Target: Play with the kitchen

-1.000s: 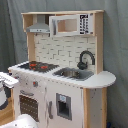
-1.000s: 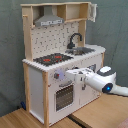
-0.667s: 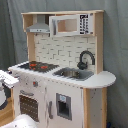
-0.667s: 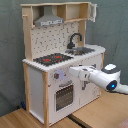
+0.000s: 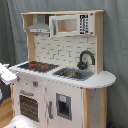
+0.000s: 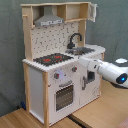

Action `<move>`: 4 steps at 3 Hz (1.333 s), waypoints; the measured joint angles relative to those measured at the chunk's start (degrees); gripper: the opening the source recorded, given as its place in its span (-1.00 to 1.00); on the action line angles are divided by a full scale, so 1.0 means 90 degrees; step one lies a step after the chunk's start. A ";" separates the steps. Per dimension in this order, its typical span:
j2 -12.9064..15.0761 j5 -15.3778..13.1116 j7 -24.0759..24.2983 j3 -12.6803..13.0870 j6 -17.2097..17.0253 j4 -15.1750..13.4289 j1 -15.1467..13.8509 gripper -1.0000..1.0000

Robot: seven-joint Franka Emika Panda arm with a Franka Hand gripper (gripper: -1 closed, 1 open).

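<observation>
Jaws hidden, seemingly at kitchen [image 6: 47, 95] front.

First exterior view: stands in front of the kitchen [image 5: 62, 75], off toward its sink end, well above counter height, fairly near; the arm [image 5: 7, 73] enters at the first exterior view's left edge. Second exterior view: looks from the hob end, more oblique, set a little farther back; arm [image 6: 107, 70] enters from the second exterior view's right. Both exterior views share the hob, tap [image 5: 85, 58], and hood [image 6: 49, 20].
</observation>
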 joint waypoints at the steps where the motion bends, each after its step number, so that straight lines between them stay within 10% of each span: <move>1: -0.0011 -0.0010 -0.0001 -0.0396 -0.0487 -0.0091 0.0451 1.00; 4: -0.0207 -0.0060 0.0256 -0.1452 -0.2003 -0.0058 0.1339 1.00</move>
